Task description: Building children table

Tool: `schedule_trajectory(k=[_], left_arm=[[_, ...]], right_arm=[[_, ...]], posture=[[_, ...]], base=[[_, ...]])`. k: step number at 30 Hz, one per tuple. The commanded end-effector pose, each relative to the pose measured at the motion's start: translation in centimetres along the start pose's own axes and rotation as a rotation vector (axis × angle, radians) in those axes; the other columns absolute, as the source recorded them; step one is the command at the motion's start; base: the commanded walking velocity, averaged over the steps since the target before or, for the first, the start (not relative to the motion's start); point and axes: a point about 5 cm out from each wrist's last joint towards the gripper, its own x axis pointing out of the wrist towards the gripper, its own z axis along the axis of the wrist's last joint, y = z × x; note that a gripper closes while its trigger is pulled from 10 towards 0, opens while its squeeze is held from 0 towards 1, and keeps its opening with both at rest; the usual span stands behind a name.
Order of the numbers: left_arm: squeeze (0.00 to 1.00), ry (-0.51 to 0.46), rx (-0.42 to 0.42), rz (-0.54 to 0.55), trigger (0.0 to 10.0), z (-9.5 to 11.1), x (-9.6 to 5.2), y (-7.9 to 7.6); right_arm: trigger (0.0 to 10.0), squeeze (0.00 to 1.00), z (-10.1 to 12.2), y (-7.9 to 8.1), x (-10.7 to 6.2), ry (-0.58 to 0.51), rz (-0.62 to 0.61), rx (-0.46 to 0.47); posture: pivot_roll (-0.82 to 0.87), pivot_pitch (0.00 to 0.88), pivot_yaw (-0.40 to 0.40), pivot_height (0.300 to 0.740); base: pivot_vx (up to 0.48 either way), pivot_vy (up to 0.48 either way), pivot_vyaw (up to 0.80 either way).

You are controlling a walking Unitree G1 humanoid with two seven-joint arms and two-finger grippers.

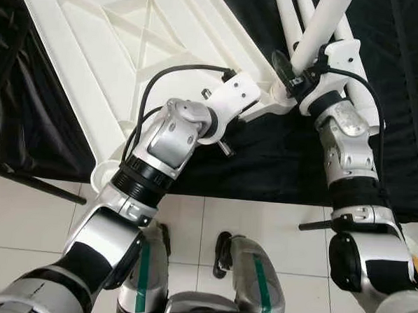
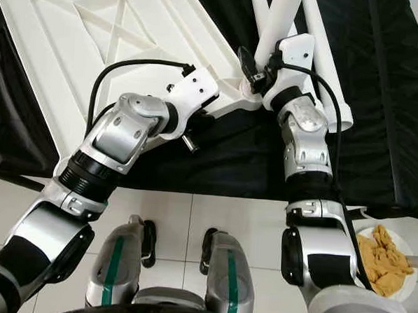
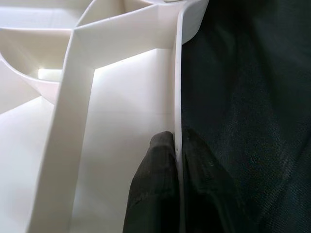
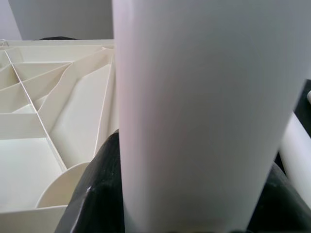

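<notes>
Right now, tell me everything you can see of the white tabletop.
The white tabletop lies upside down on a black cloth, its ribbed underside facing up: raised plastic-looking ribs form triangles and crossed braces, with a round leg socket at a corner. The left pincer is shut on its thin edge wall, one finger each side. Near that corner, the right pincer holds a white table leg.

Bowl (image 2: 389, 263) of perhaps yellow cloth, cut off.
</notes>
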Motion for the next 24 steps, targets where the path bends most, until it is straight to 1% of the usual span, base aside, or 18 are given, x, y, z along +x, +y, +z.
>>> schedule_trajectory(k=[1, 3, 5, 8, 11, 12, 14, 16, 20, 22, 24], left_arm=[[0.00, 0.003, -0.028, 0.115, 10.0, -0.3, 0.1, 0.6], [0.00, 0.003, -0.029, 0.114, 10.0, -0.3, 0.1, 0.5], [0.00, 0.003, -0.029, 0.114, 10.0, -0.3, 0.1, 0.5], [0.00, 0.005, -0.030, 0.114, 10.0, -0.3, 0.1, 0.5], [0.00, 0.005, -0.030, 0.115, 10.0, -0.3, 0.1, 0.5], [0.00, 0.004, -0.030, 0.114, 10.0, -0.3, 0.1, 0.5], [0.00, 0.004, -0.030, 0.114, 10.0, -0.3, 0.1, 0.5], [0.00, 0.004, -0.031, 0.113, 10.0, -0.3, 0.1, 0.5], [0.00, 0.005, -0.031, 0.113, 10.0, -0.3, 0.1, 0.5], [0.00, 0.006, -0.031, 0.113, 10.0, -0.3, 0.1, 0.5], [0.00, 0.007, -0.030, 0.111, 10.0, -0.3, 0.1, 0.5]], right_arm=[[10.0, 0.00, -0.9, 1.9, -0.4, 0.039, 0.101, -0.133], [10.0, 0.00, -0.9, 2.1, -0.4, 0.040, 0.119, -0.161], [10.0, 0.00, -0.9, 2.3, -0.4, 0.036, 0.126, -0.163], [10.0, 0.00, -1.0, 2.0, -0.6, 0.024, 0.099, -0.090], [10.0, 0.00, -1.0, 1.9, -0.6, 0.019, 0.091, -0.077], [10.0, 0.00, -0.7, 1.5, -0.8, -0.029, 0.043, -0.007], [10.0, 0.00, -0.2, 1.2, -1.2, -0.097, 0.003, 0.040], [10.0, 0.00, 0.0, 1.3, -1.6, -0.142, -0.006, 0.047], [10.0, 0.00, 0.1, 1.5, -2.0, -0.173, -0.024, 0.063], [10.0, 0.00, 0.3, 1.6, -2.5, -0.219, -0.065, 0.072], [10.0, 0.00, 0.1, 1.7, -2.8, -0.225, -0.090, 0.072]], posture=[[0.05, 0.114, -0.015, 0.740], [0.05, 0.114, -0.015, 0.740], [0.05, 0.115, -0.015, 0.740], [0.05, 0.116, -0.014, 0.740], [0.05, 0.116, -0.014, 0.740], [0.05, 0.117, -0.015, 0.740], [0.05, 0.117, -0.015, 0.740], [0.05, 0.117, -0.015, 0.740], [0.05, 0.119, -0.015, 0.740], [0.05, 0.120, -0.013, 0.740], [0.05, 0.119, -0.011, 0.740]], base=[[0.000, 0.000, 0.00], [0.000, 0.000, 0.00], [0.000, 0.000, 0.00], [0.000, 0.000, 0.00], [0.000, 0.000, 0.00], [0.000, 0.000, 0.00], [0.000, 0.000, 0.00], [0.000, 0.000, 0.00], [0.000, 0.000, 0.00], [0.000, 0.000, 0.00], [0.000, 0.000, 0.00]])
